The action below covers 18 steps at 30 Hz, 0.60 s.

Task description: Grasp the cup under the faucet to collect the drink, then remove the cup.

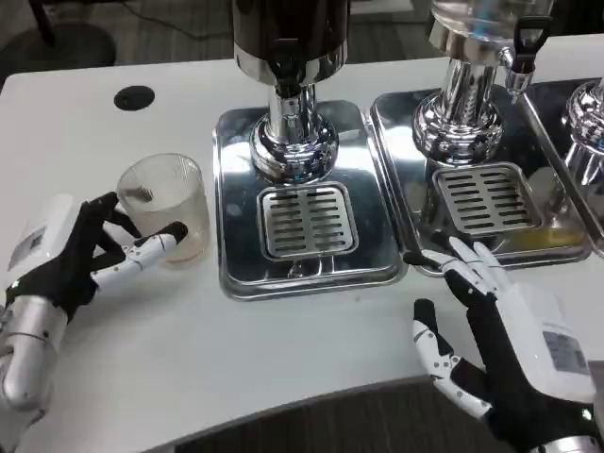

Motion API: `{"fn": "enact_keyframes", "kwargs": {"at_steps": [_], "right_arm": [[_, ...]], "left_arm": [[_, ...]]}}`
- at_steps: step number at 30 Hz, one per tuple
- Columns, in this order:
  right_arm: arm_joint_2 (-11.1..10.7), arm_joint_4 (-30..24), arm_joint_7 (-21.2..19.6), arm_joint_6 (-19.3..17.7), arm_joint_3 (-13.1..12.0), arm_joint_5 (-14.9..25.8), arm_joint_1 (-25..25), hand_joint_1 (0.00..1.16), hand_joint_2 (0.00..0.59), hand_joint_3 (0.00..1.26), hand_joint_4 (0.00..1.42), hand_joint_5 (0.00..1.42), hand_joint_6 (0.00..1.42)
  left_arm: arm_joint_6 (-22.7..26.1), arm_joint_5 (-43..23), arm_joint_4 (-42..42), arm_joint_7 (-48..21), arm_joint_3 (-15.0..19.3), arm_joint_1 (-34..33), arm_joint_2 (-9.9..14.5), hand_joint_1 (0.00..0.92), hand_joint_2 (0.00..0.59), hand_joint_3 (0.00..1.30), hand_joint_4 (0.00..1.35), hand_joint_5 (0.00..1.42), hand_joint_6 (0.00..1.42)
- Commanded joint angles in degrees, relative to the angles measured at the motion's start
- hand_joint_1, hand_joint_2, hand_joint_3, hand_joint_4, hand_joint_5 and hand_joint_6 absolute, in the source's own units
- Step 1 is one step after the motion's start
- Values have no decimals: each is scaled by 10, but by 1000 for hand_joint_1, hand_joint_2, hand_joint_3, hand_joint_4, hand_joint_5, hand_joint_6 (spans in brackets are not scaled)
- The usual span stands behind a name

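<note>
Your left hand (pixel 75 260) has the cup (pixel 168 208) in its fingers (pixel 151 247): thumb side wraps the front wall low down, the other fingers reach behind the far side, so the clear plastic cup is pinched between them. It stands upright on the table (pixel 283 349), just left of the nearest drip tray (pixel 231 203), not under any faucet. The cup looks empty or nearly so; a faint tint near the base, can't tell if that's liquid.

The dark dispenser (pixel 291 38) sits to the right of your left fingers, its spout (pixel 286 71) above the slotted grate (pixel 308 220). The grip is low and from the side, probably so the rim stays free to slide under that spout.

Your right hand (pixel 491 340) is held above the table, fingers spread and holding nothing, tips over the front lip of the second tray (pixel 396 151). The clear dispenser (pixel 472 57) with its black tap (pixel 524 52) stands beyond those fingertips. Likely parked there to stay out of the left arm's way.

Judgement: whether this is before filling or after removal can't be settled from here. If before, carry the cup right onto the grate, under the spout.
</note>
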Motion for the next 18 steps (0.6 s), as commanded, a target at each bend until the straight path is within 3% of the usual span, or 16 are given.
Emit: {"fn": "enact_keyframes", "kwargs": {"at_steps": [1, 8, 18], "right_arm": [[1, -5, 2, -6, -5, 3, 6, 438, 549, 295, 119, 81, 231], [1, -7, 1, -9, -6, 3, 4, 433, 547, 295, 119, 85, 231], [1, -13, 0, -11, -11, 2, 10, 430, 548, 295, 119, 86, 231]], "left_arm": [[-28, -8, -16, 17, 13, 6, 11, 283, 239, 428, 539, 811, 1233], [-52, -6, -32, 15, 17, 7, 12, 283, 239, 438, 546, 825, 1233], [-54, -8, -36, 12, 17, -9, -7, 283, 239, 439, 549, 827, 1232]]}}
